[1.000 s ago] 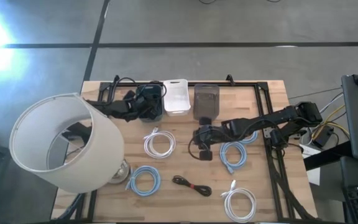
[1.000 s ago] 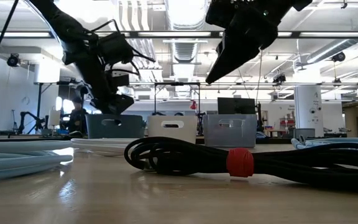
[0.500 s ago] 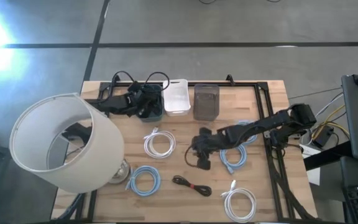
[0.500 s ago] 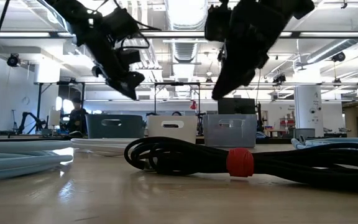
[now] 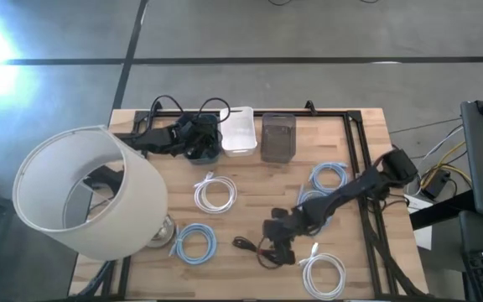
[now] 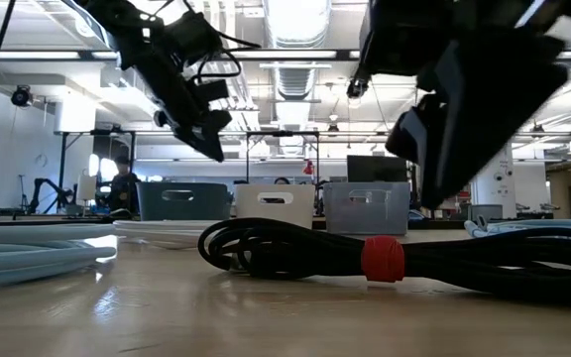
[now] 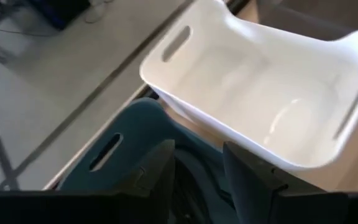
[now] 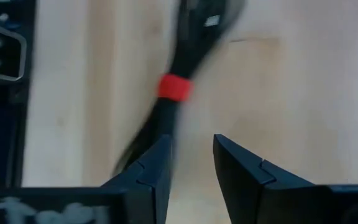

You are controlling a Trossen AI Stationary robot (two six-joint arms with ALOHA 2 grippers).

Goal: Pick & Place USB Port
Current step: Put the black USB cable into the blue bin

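You have three bins in a row at the far edge of the bench (image 5: 250, 220): a dark teal bin (image 5: 204, 143), a white bin (image 5: 239, 131) beside it, and a grey bin (image 5: 277, 137) beside that. The white bin is empty, as the left wrist view shows you plainly (image 7: 272, 106); from above the grey bin looks empty too. The teal bin (image 7: 126, 158) is mostly covered by the left pincer (image 5: 198, 144), which hangs over it with a black cord looping off the arm; you cannot tell from any view whether something lies inside that bin.

The left pincer's fingers (image 7: 157, 171) stand a little apart with nothing visible between them.

The black cable bundle with a red tie (image 5: 258, 248) lies on the bench well in front of the grey bin, toward the near edge. Your right pincer (image 5: 273, 243) is right above it. The right wrist view gives you what the overhead one hides: the fingers (image 8: 148, 174) are parted with a clear gap and grip nothing, and the red tie (image 8: 174, 88) sits on the wood just ahead of them. The low view shows the bundle (image 6: 365, 256) resting flat on the bench.

Pale blue and white cable coils (image 5: 215, 195) lie scattered in front of the bins, and a white lampshade (image 5: 86, 193) stands beside the teal bin's end of the bench
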